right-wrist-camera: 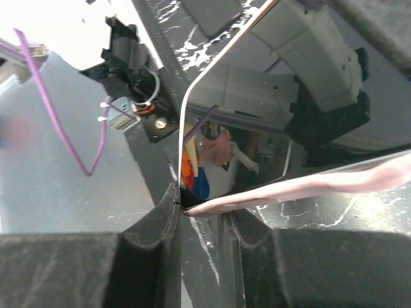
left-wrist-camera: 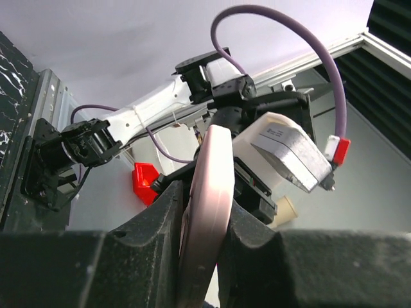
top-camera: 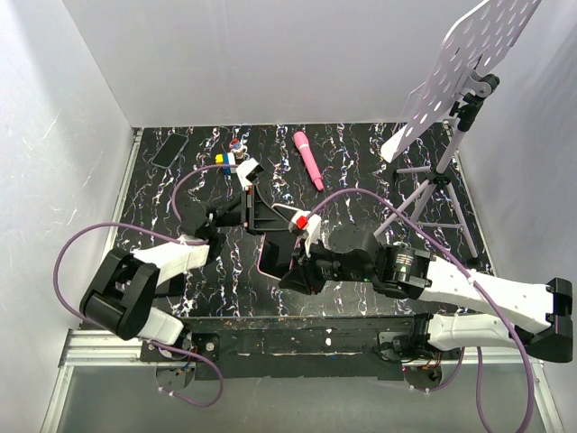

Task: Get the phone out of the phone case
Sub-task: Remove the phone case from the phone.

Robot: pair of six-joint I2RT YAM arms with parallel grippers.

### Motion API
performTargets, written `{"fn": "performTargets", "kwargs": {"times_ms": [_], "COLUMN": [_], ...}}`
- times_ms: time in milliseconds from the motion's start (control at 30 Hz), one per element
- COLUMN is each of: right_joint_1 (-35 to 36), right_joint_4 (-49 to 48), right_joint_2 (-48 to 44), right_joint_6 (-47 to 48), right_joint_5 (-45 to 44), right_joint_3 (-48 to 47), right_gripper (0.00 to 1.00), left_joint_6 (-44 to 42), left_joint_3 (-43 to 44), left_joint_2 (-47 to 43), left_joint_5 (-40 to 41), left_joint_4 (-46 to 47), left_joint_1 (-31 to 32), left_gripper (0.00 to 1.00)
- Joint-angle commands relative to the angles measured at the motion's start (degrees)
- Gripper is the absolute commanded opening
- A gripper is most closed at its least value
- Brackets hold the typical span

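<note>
The pale pink phone case (top-camera: 269, 260) with the black phone (top-camera: 269, 215) in it is held up on edge between both arms at the table's middle. My left gripper (top-camera: 245, 215) is shut on the case's far end. In the left wrist view its jaws (left-wrist-camera: 204, 192) squeeze the pink case (left-wrist-camera: 209, 173) edge-on. My right gripper (top-camera: 290, 262) is at the near corner. In the right wrist view its fingertips (right-wrist-camera: 202, 205) pinch that corner. There the pink case lip (right-wrist-camera: 321, 186) stands away from the phone's glossy screen (right-wrist-camera: 257, 115).
A second bare black phone (top-camera: 169, 150) lies at the back left. Small coloured blocks (top-camera: 230, 159) and a pink wand (top-camera: 308, 160) lie at the back middle. A tripod (top-camera: 433, 194) carrying a perforated white plate (top-camera: 460, 63) stands at the right.
</note>
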State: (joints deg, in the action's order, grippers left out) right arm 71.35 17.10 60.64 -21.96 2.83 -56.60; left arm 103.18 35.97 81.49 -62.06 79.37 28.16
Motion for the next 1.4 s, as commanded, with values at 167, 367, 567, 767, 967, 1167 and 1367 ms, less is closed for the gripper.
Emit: {"fn": "performTargets", "kwargs": {"times_ms": [167,367,567,767,967,1167,1367], "right_joint_1": [1.42,3.09,3.79,3.79,2.57,0.63,-0.16], "right_joint_4": [-9.37,-6.75,-5.59,-5.5,-10.68,-1.49,7.96], "right_joint_2": [2.38,4.47,6.07,6.95,-0.95,-7.64,-9.49], "right_joint_6": [18.87,25.64,32.23,37.34,26.99,-2.24,-25.49], "right_joint_5": [-28.67,-31.82,-35.7,-38.51,-39.83,-33.86,-21.32], "right_joint_3": [-2.2,-4.2,-6.33,-6.77,0.86,8.25,9.57], "right_gripper": [0.01,0.01,0.01,0.01,0.01,0.06,0.35], "left_joint_6": [16.79,18.73,19.69,20.57,18.91,9.17,-1.82], "left_joint_3": [-1.69,-0.46,-0.9,-0.98,-1.77,-7.04,-11.09], "left_joint_2": [1.04,1.03,1.3,1.56,2.09,-1.86,-7.39], "left_joint_5": [3.0,2.47,3.35,3.44,8.18,17.93,26.27], "left_joint_4": [8.96,8.96,8.96,8.87,8.96,1.33,-12.99], "left_joint_1": [4.01,4.09,4.44,4.71,4.62,3.04,2.42], "left_gripper": [0.0,0.0,0.0,0.0,0.0,0.0,0.0]}}
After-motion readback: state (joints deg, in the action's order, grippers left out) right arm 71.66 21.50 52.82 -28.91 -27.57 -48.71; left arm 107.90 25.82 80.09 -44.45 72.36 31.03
